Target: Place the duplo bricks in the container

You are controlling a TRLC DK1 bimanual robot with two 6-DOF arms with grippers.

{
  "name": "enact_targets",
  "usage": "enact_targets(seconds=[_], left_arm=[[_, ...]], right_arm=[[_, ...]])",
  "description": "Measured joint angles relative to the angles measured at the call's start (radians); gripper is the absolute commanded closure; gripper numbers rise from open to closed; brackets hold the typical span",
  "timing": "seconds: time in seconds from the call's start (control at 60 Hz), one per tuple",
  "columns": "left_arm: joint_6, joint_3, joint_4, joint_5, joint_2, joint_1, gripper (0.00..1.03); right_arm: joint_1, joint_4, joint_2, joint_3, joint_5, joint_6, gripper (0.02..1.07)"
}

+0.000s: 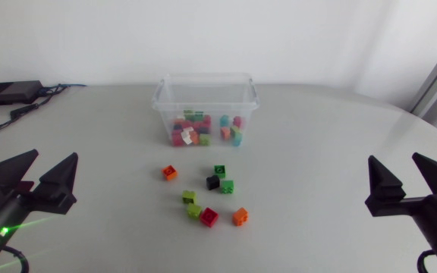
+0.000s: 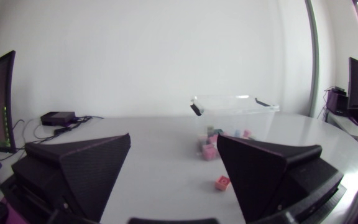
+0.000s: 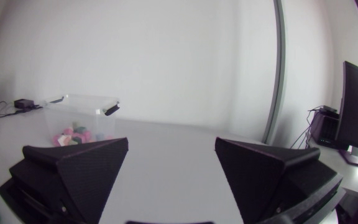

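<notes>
Left end effector (image 1: 55, 156), right end effector (image 1: 394, 158) both spread wide, empty, duplo bricks (image 1: 209, 217) between them, part-filled clear container (image 1: 165, 106) beyond

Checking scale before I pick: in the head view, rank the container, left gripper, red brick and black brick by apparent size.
1. container
2. left gripper, though likely nearer the camera, so unsure
3. red brick and black brick, which look about alike

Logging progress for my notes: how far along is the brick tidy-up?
Done: a batch of bricks lies in the container. In hand: nothing; the left gripper and right gripper are open and empty, off to the sides. Left: eight loose bricks sit on the table before the container.
</notes>
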Motion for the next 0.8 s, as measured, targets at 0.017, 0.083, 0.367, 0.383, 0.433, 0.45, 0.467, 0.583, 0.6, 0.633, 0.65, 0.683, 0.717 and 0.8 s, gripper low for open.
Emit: enact_targets(seconds=[0.017, 0.083, 0.367, 0.383, 0.433, 0.45, 0.467, 0.583, 0.6, 0.633, 0.65, 0.683, 0.717, 0.8], left_arm=[[0.000, 0.009, 0.001, 0.000, 0.015, -0.006, 0.07], [0.000, 0.050, 0.002, 0.000, 0.089, -0.035, 0.07], [0.010, 0.242, -0.120, 0.000, 0.452, -0.169, 0.08], [0.016, 0.256, -0.139, 0.000, 0.481, -0.182, 0.09], [0.038, 0.281, -0.176, 0.000, 0.537, -0.210, 0.10], [0.046, 0.289, -0.190, 0.000, 0.558, -0.222, 0.10], [0.056, 0.293, -0.198, 0.000, 0.571, -0.230, 0.10], [0.142, 0.332, -0.293, 0.000, 0.672, -0.307, 0.10], [0.158, 0.338, -0.309, -0.001, 0.689, -0.320, 0.10], [0.187, 0.346, -0.328, 0.000, 0.715, -0.338, 0.10], [0.203, 0.351, -0.341, 0.000, 0.728, -0.347, 0.10], [0.240, 0.360, -0.371, 0.000, 0.755, -0.369, 0.10], [0.273, 0.368, -0.399, 0.000, 0.777, -0.393, 0.10], [0.326, 0.372, -0.453, 0.001, 0.818, -0.457, 0.10]], right_arm=[[0.000, 0.000, 0.015, 0.008, 0.000, 0.000, 0.06], [0.002, 0.000, 0.088, 0.048, 0.000, 0.000, 0.06], [0.013, -0.025, 0.387, 0.186, 0.000, 0.000, 0.06], [0.016, -0.030, 0.397, 0.190, 0.000, 0.000, 0.06], [0.024, -0.050, 0.426, 0.201, -0.001, 0.000, 0.06], [0.026, -0.060, 0.435, 0.204, -0.001, 0.000, 0.06], [0.027, -0.069, 0.444, 0.208, -0.001, 0.000, 0.06], [0.046, -0.143, 0.521, 0.246, -0.005, 0.000, 0.07], [0.048, -0.156, 0.534, 0.255, -0.005, 0.001, 0.07], [0.052, -0.183, 0.563, 0.274, -0.009, 0.001, 0.07], [0.054, -0.202, 0.578, 0.285, -0.010, 0.001, 0.07], [0.060, -0.244, 0.612, 0.312, -0.012, 0.001, 0.07], [0.068, -0.288, 0.649, 0.342, -0.012, 0.001, 0.07], [0.093, -0.354, 0.715, 0.394, -0.020, 0.000, 0.07]])
